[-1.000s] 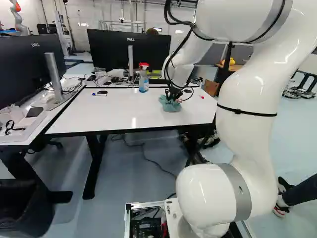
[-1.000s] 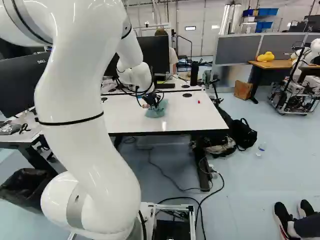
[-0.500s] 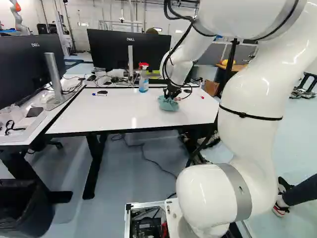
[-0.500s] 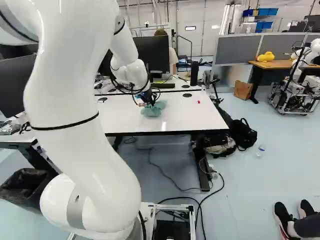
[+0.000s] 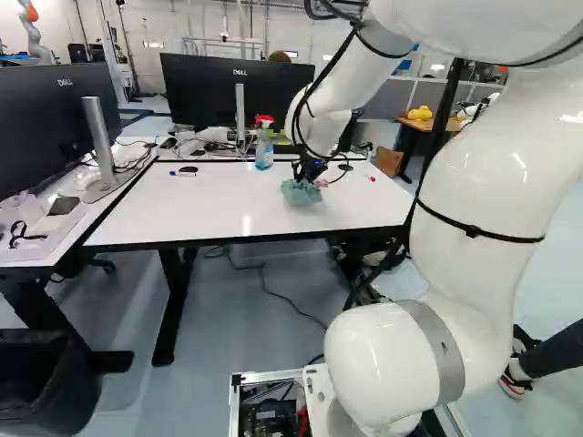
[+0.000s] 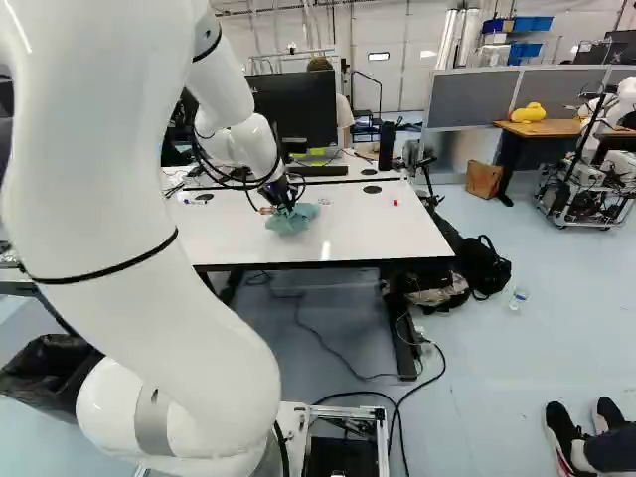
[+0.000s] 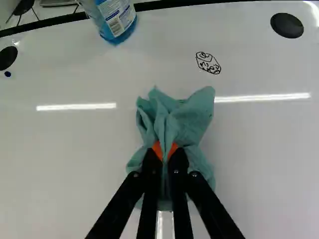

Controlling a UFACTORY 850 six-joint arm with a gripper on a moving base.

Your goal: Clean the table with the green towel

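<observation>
My gripper (image 5: 308, 180) is low over the white table (image 5: 219, 205), its fingers down in the bunched green towel (image 5: 297, 194). In the wrist view the gripper (image 7: 165, 155) pinches a fold of the towel (image 7: 182, 122) between both orange pads; the cloth spreads around the fingertips and lies against the tabletop. A small black drawing (image 7: 208, 63) is on the white surface ahead of the towel. The right base view shows the towel (image 6: 291, 219) near the table's middle.
A spray bottle (image 5: 264, 146) with blue liquid stands behind the towel, near the table's back edge. A marker (image 5: 183, 174) lies to its left, and a small red object (image 6: 396, 203) to the towel's right. Monitors (image 5: 239, 91) stand behind. Another robot (image 6: 596, 149) is far right.
The arm has swung left in both base views, and the towel has slid left across the tabletop along with the gripper. The base has stayed in place.
</observation>
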